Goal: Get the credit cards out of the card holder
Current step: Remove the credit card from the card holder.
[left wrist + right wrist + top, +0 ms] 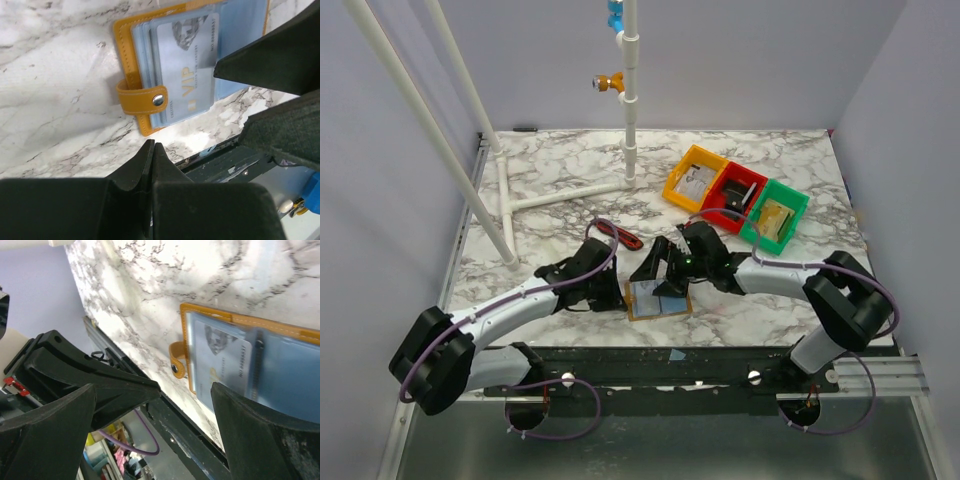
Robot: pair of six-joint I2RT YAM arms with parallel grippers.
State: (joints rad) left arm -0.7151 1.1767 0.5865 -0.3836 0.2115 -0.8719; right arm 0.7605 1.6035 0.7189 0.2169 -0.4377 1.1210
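There is one card holder [658, 298], and one silver card [187, 65] can be counted in its clear sleeves. Three bins stand in a row: one yellow bin [693, 178], one red bin [735, 195] and one green bin [775, 215]. There are two arms, the left arm [510, 310] and the right arm [790, 275].

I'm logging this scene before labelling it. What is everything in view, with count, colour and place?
Card holder: one, tan with blue sleeves, lying open near the table's front edge.
Card: one visible, silver, marked VIP, in a holder sleeve.
Bins: three in a row, back right: yellow bin, red bin, green bin; contents too small to name.
Pipe frame: one, white, back left.
Cable: one, red and black, behind the holder.
Table: one, white and grey marble pattern.
Left fingers: two, black, shut, beside the holder's strap.
Right fingers: two, black, open, over the holder.
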